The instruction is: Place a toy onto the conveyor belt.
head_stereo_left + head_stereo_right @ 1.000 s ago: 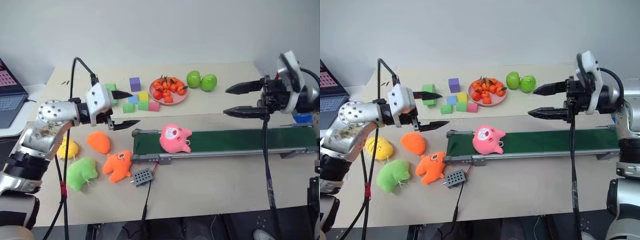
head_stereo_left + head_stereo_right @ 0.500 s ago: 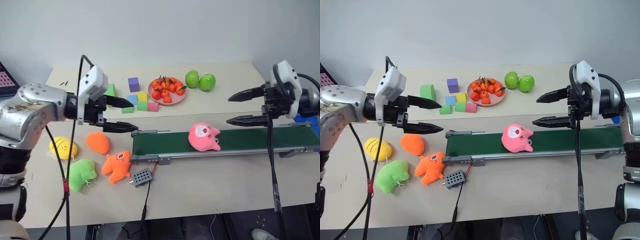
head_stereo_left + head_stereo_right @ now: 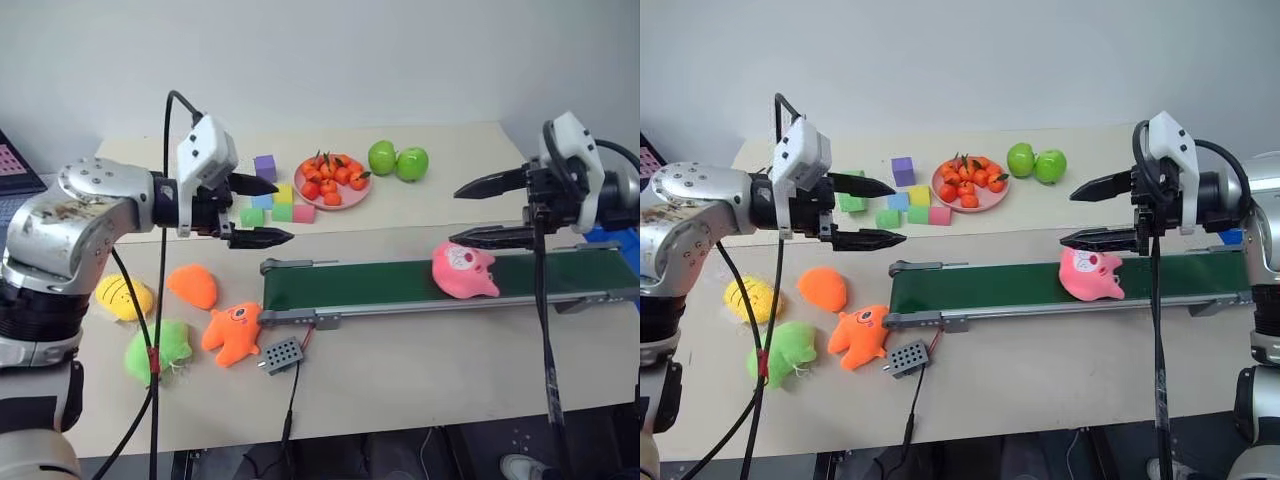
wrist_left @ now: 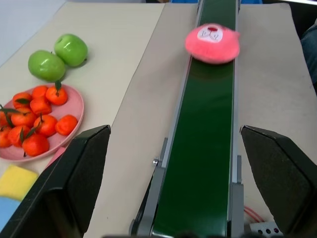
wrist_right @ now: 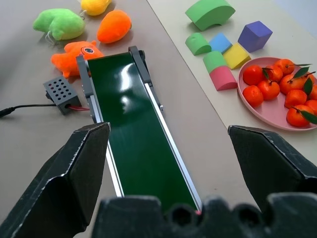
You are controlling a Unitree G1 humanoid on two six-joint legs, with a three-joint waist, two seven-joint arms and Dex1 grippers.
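A robotics test lab: a plain beige tabletop (image 3: 420,360) against a bare white wall carries a small conveyor belt (image 3: 380,283) wired to a control box (image 3: 283,353), beside plush toys (image 3: 234,332), foam blocks (image 3: 285,203), a fruit plate (image 3: 333,198) and a laptop (image 3: 18,160).

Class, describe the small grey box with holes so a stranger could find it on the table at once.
Start at the long green conveyor belt across the table. At its left end, just in front of the frame, lies the grey box beside the orange plush monster. It alone is hard, perforated and wired.
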